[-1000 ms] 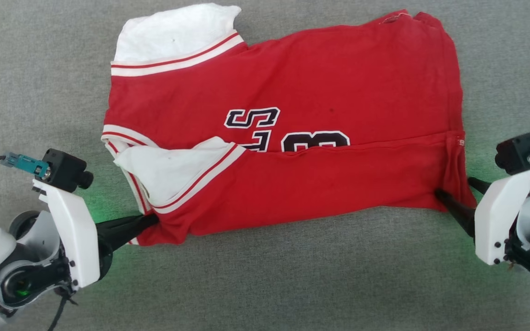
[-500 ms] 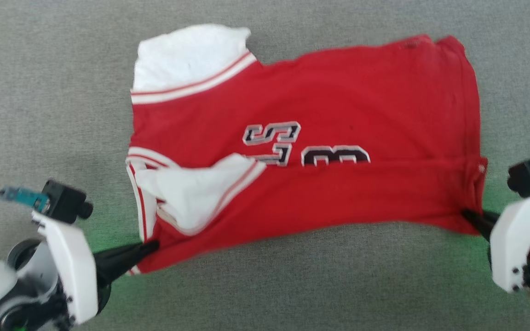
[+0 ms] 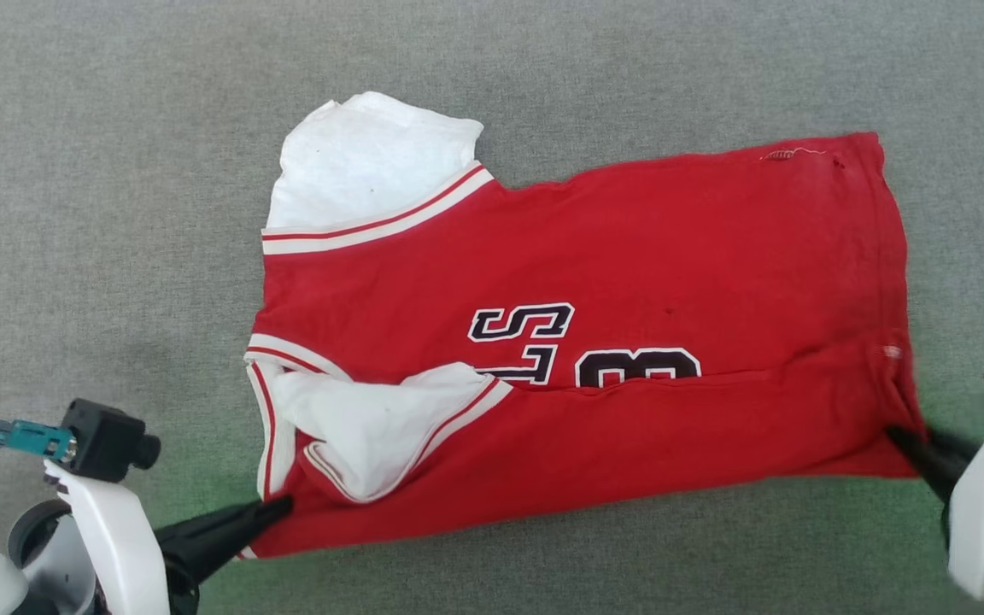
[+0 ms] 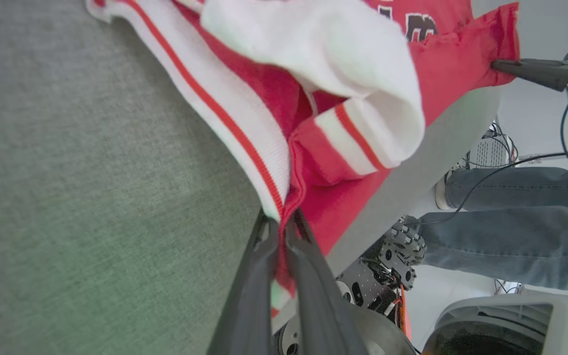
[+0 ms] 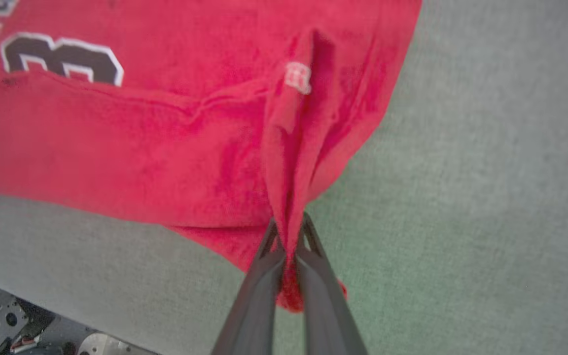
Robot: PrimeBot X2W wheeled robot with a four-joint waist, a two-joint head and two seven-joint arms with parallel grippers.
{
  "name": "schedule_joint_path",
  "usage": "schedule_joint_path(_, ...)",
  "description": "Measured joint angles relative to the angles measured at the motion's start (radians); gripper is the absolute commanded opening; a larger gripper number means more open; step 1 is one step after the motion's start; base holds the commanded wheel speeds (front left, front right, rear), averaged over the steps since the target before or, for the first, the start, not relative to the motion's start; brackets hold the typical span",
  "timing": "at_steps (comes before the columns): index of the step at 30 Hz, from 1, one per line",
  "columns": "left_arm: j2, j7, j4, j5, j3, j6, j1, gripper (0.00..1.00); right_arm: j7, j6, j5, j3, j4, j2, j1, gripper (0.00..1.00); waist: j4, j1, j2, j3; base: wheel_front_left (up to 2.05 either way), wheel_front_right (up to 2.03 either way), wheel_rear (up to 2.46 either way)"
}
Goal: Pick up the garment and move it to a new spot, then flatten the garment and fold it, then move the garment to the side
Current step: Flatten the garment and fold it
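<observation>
The garment (image 3: 594, 282), a red T-shirt with white sleeves and black lettering, lies spread on the grey surface, its near long edge folded over toward the middle. One white sleeve (image 3: 372, 162) sticks out at the far left; the other (image 3: 381, 423) lies folded onto the red body. My left gripper (image 3: 274, 510) is shut on the near left corner, pinching red cloth and striped trim (image 4: 284, 222). My right gripper (image 3: 902, 440) is shut on the near right corner, a bunched red hem (image 5: 289, 222) between its fingers.
Grey fabric surface (image 3: 116, 171) extends all round the shirt. In the left wrist view its near edge (image 4: 427, 162) runs diagonally, with the robot's base (image 4: 392, 266) and a person's jeans-clad legs (image 4: 520, 222) beyond it.
The shirt and both grippers sit lower in the head view than before, and the grippers keep their hold on the near corners; the grippers have dragged the shirt toward the near side.
</observation>
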Motion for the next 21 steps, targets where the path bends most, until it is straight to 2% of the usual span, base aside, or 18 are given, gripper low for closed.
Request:
schedule_joint_path(1, -0.001, -0.010, 0.004, 0.003, 0.004, 0.001, 0.000, 0.49, -0.019, 0.000, -0.012, -0.012, -0.002, 0.012, -0.007, 1.00, 0.000, 0.0000, 0.0000, -0.003, 0.00, 0.00, 0.00)
schedule_joint_path(2, 0.001, -0.022, 0.006, 0.011, 0.009, 0.001, 0.000, 1.00, -0.036, 0.000, -0.024, -0.015, -0.009, 0.014, -0.012, 1.00, 0.000, 0.0000, 0.0000, -0.005, 0.00, 0.00, 0.00)
schedule_joint_path(6, 0.020, -0.070, 0.012, 0.019, 0.041, 0.005, -0.002, 1.00, -0.136, 0.000, -0.069, -0.023, -0.031, 0.050, -0.053, 1.00, -0.011, 0.0000, 0.0000, -0.013, 0.00, 0.00, 0.00)
schedule_joint_path(10, 0.023, -0.153, 0.045, 0.042, 0.108, 0.028, -0.049, 1.00, -0.302, 0.000, -0.137, -0.014, -0.034, 0.104, -0.119, 1.00, -0.033, 0.0000, 0.0000, -0.011, 0.00, 0.00, 0.00)
schedule_joint_path(17, -0.079, -0.270, 0.245, 0.107, 0.230, 0.040, -0.242, 1.00, -0.630, 0.000, -0.246, 0.047, 0.041, 0.202, -0.215, 1.00, -0.096, 0.0000, 0.0000, 0.012, 0.00, 0.00, 0.00)
schedule_joint_path(21, -0.128, -0.241, 0.406, 0.181, 0.235, 0.056, -0.371, 1.00, -0.750, 0.000, -0.279, 0.057, 0.087, 0.257, -0.261, 1.00, -0.147, 0.0000, 0.0000, 0.029, 0.00, 0.00, 0.00)
